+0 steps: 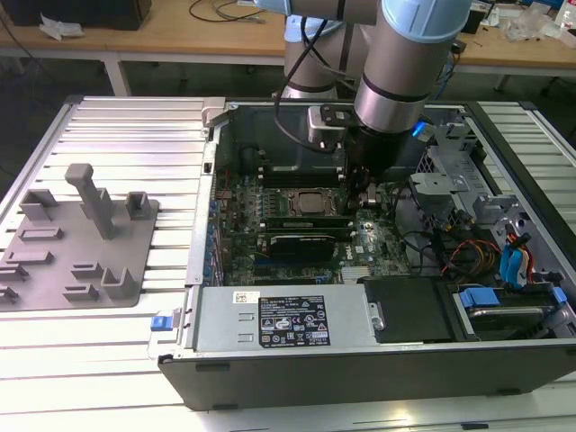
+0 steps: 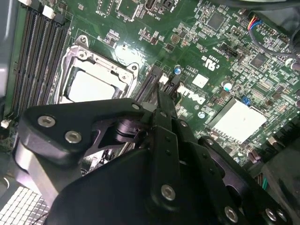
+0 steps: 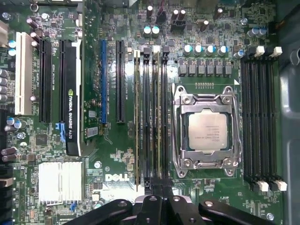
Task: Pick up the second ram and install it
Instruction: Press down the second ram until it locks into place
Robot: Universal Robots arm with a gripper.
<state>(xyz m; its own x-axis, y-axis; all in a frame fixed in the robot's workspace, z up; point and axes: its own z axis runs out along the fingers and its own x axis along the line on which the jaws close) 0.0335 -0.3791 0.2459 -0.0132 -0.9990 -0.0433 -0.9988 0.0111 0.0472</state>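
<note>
The second ram (image 3: 159,117) stands on edge in the bank of memory slots next to the processor socket (image 3: 207,131). In the first wrist view it is a thin line running straight into my fingertips. My gripper (image 3: 159,194) is shut on the end of the stick, with its black fingers (image 2: 164,136) pressed close together. In the exterior view the gripper (image 1: 364,200) reaches down inside the open computer case (image 1: 207,297), at the exterior view's right end of the ram (image 1: 310,219). The stick's lower edge and the slot under it are hidden.
A black graphics card (image 3: 70,93) sits a few slots away, with a finned heat sink (image 3: 61,180) beside it. More empty memory slots (image 3: 258,112) lie beyond the socket. Loose cables (image 1: 468,252) and drive bays fill the case's right. A grey fixture plate (image 1: 76,243) rests outside on the left.
</note>
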